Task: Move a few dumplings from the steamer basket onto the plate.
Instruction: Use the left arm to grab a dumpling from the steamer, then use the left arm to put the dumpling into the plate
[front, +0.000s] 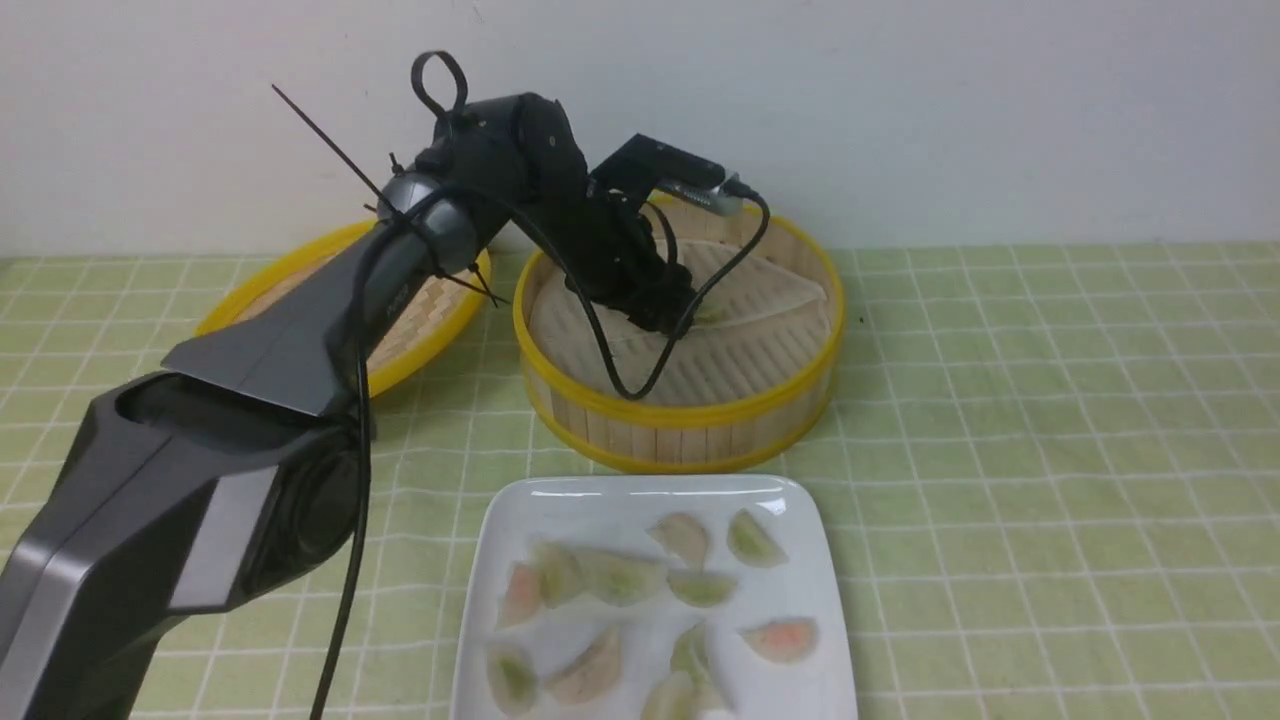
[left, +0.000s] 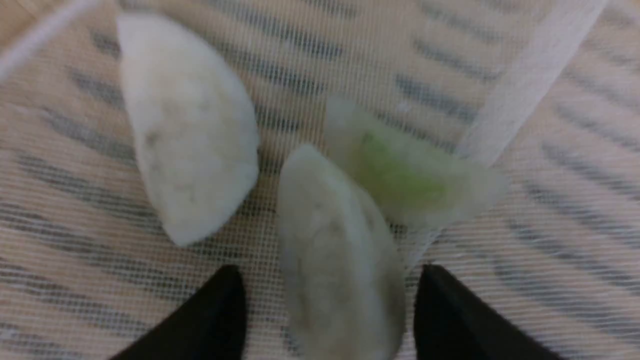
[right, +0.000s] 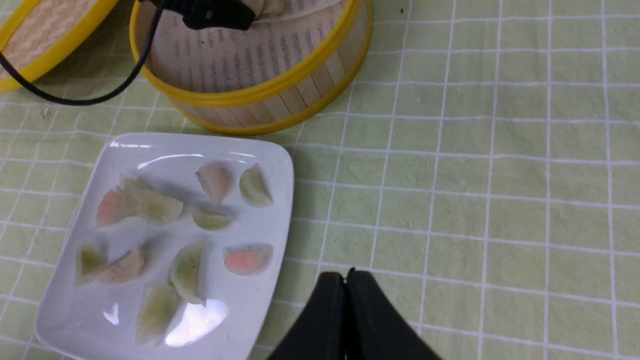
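My left gripper (front: 672, 308) reaches down into the steamer basket (front: 680, 412). In the left wrist view its jaws (left: 330, 274) stand open around a pale dumpling (left: 336, 250), with mesh liner showing on both sides of it. A cream-white dumpling (left: 186, 131) and a green-tinted dumpling (left: 400, 181) lie just beyond on the liner. The white square plate (front: 640, 490) sits in front of the basket. My right gripper (right: 346, 276) is shut and empty, over the tablecloth beside the plate's (right: 200, 142) edge.
Several dumplings, some pink-tinted (right: 247, 259) and some greenish (right: 255, 187), lie on the plate. The shallow woven lid (front: 300, 255) rests to the left of the basket. A black cable (front: 640, 385) loops over the basket rim. A green checked cloth (front: 1050, 450) covers the table.
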